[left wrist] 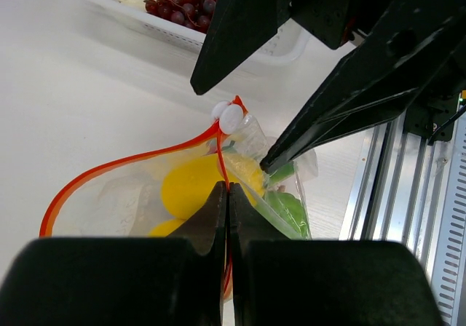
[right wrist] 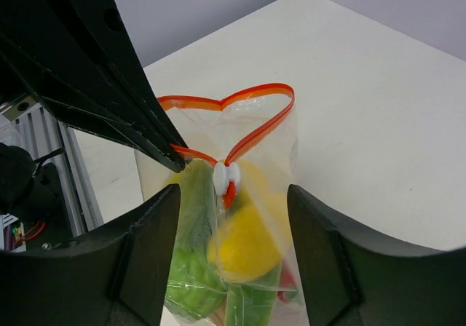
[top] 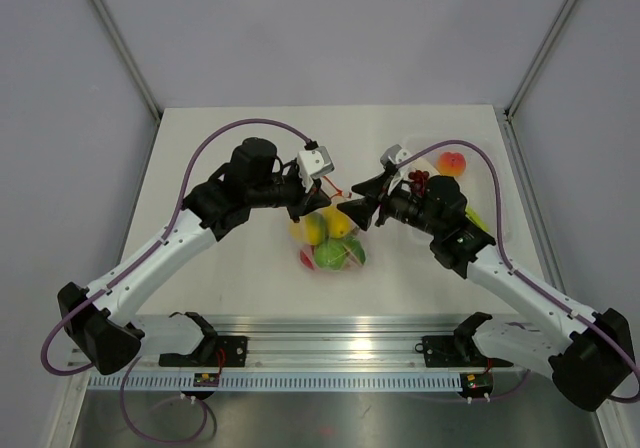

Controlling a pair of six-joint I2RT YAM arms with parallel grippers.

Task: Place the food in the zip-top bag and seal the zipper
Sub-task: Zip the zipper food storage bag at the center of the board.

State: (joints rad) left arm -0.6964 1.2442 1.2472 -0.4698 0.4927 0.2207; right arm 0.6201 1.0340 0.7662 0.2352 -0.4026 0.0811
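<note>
The zip-top bag [top: 330, 246] is thin, clear, crinkled film that sags around its load in the middle of the top view, between the two arms. Its zipper [right wrist: 258, 122] is a narrow red-orange strip. In the right wrist view it bends into an open heart-shaped loop, the two lips meeting at a small white slider [right wrist: 226, 177]. Inside the bag are a smooth yellow lemon [right wrist: 244, 242] and glossy green pieces [right wrist: 191, 268]. The top view adds a red piece [top: 308, 258] at the bag's lower left.

The left pincer [left wrist: 228, 189], matt black and wedge-shaped, is clenched on the zipper, and the strip runs up from between its pressed fingers. The right pincer [right wrist: 233, 195] is released, its fingers standing wide on either side of the bag below the slider. Whether they touch the film cannot be told.

The left wrist view shows dark red grapes [left wrist: 180, 4], lying in a white lattice-walled tray [left wrist: 156, 33] at the top of the frame. In the top view the tray [top: 480, 153] sits at the upper right, close to the right edge of the white surface [top: 220, 148], and holds a round orange-red fruit [top: 452, 163]. The bag lies well apart from the left and far edges, nearer the ribbed metal rail [top: 350, 353] along the bottom.
</note>
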